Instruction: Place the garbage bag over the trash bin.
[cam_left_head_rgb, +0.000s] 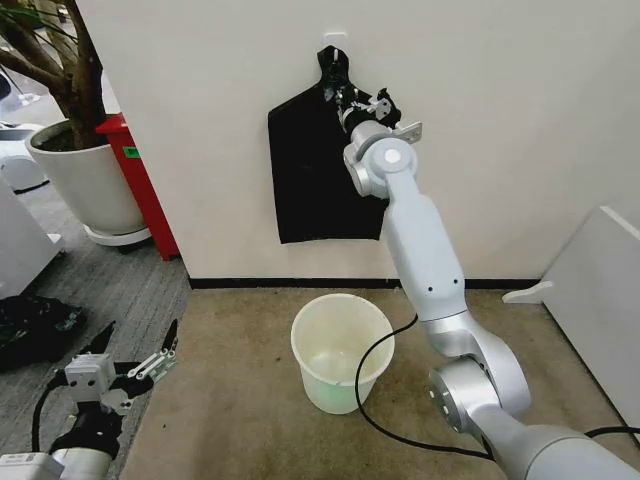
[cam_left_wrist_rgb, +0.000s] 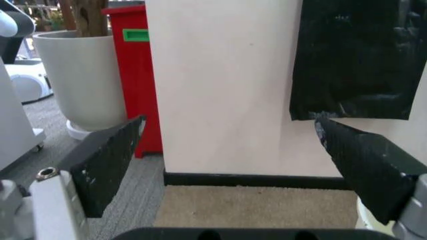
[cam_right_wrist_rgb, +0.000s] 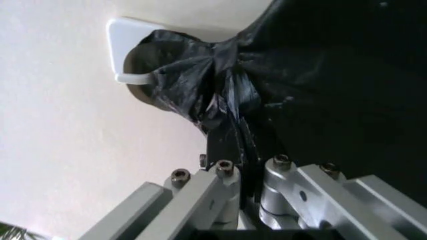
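Reaching high against the wall, the right gripper (cam_left_head_rgb: 362, 103) pinches the gathered neck of the garbage bag (cam_left_head_rgb: 318, 175), its fingers (cam_right_wrist_rgb: 230, 150) drawn together on the bunched black plastic just under the white wall hook (cam_right_wrist_rgb: 128, 37) from which the bag hangs. Seen from the head camera, the bag lies at about 6 o'clock from the gripper, its long axis running straight down the wall from the knot at 12 o'clock to a flat lower edge at 6 o'clock. The trash bin (cam_left_head_rgb: 342, 352) stands open-mouthed on the carpet directly beneath, at 6 o'clock from the bag and well apart from it, beside the right arm's elbow. The left gripper (cam_left_head_rgb: 122, 372) hovers low at 9 o'clock from the bin, jaws spread wide and empty, aimed toward the wall with the bag's bottom corner in its sights. By this showing the right arm is the nearer, already on the bag; the lift off the hook looks to come first, with the bin waiting straight below.
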